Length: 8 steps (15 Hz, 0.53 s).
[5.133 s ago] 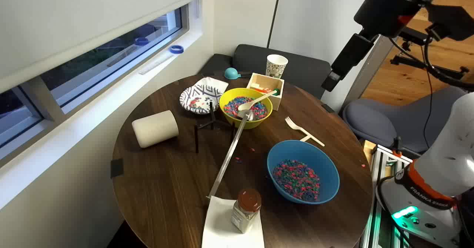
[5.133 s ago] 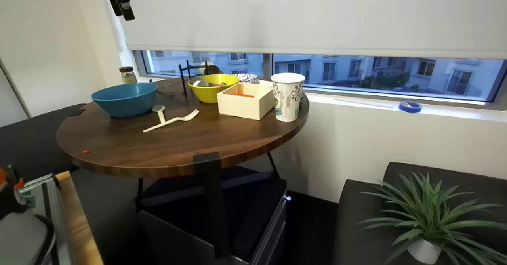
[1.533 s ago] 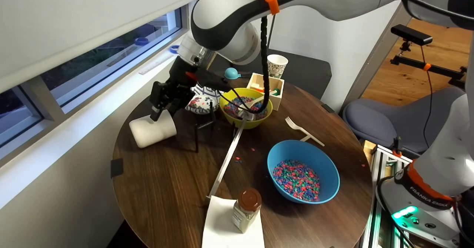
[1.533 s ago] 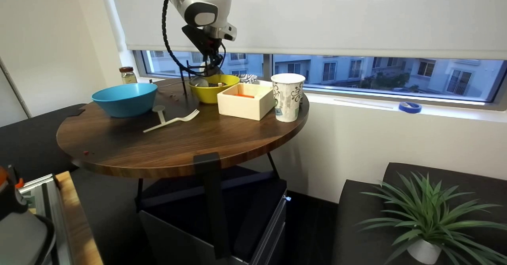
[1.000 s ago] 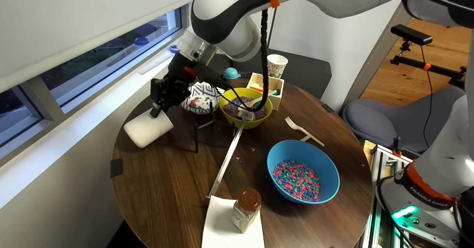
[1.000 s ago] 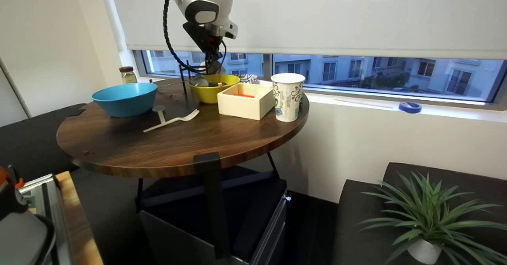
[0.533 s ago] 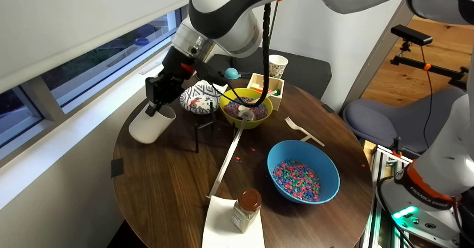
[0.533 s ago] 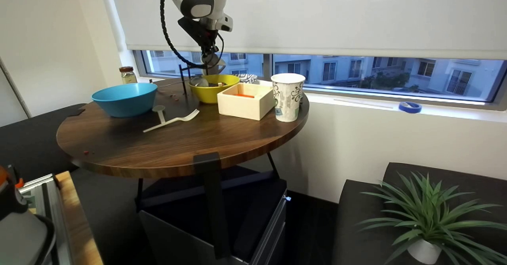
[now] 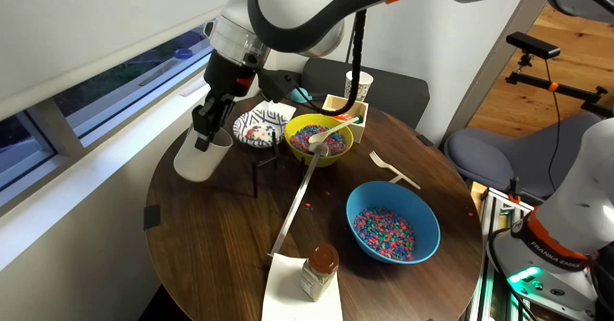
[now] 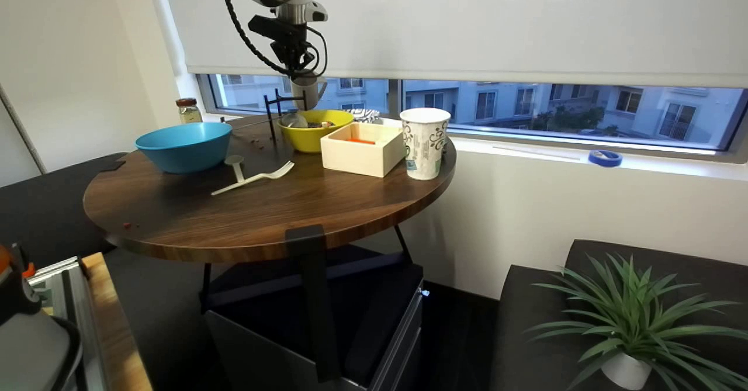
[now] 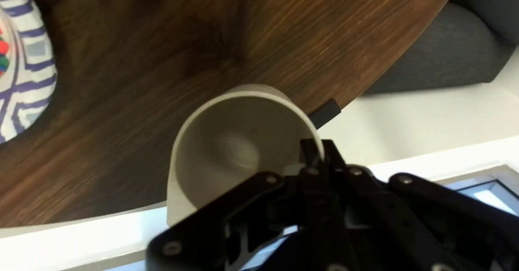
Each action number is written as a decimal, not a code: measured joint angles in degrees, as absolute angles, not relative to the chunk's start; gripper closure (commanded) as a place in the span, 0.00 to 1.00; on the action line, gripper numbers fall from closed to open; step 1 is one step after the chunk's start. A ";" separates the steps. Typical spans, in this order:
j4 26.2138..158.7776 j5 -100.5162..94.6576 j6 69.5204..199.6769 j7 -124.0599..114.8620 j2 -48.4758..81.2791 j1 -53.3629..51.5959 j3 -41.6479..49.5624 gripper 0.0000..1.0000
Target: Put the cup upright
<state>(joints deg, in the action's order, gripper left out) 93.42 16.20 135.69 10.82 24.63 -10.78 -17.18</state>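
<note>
The cream-white cup (image 9: 199,160) is near the table's window side in an exterior view, its mouth up and leaning somewhat to the right. My gripper (image 9: 204,141) is shut on its wall at the rim. From the wrist camera I look into the hollow cup (image 11: 239,141), with one finger of the gripper (image 11: 321,152) inside the wall and one outside. Behind the yellow bowl in an exterior view, the cup (image 10: 304,92) hangs nearly upright under the gripper (image 10: 299,71), with its handle (image 10: 322,89) at the right. Whether its base touches the table I cannot tell.
Close by stand a black stand (image 9: 274,158), a patterned paper bowl (image 9: 259,129) and a yellow bowl (image 9: 316,138). A wooden box (image 9: 357,131) and a paper cup (image 10: 423,145) are farther along the table. The window sill (image 9: 144,138) runs beside the table's edge.
My gripper came down to the lying cup, shut on its wall, then rose. The cup has turned from lying on its side to mouth up, and its base has lately shifted slightly.
</note>
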 measured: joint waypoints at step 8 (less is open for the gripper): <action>93.36 -2.26 126.89 10.81 20.25 -13.84 -14.64 0.99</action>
<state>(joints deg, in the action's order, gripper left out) 93.36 -2.26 126.89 10.81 20.25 -13.84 -14.64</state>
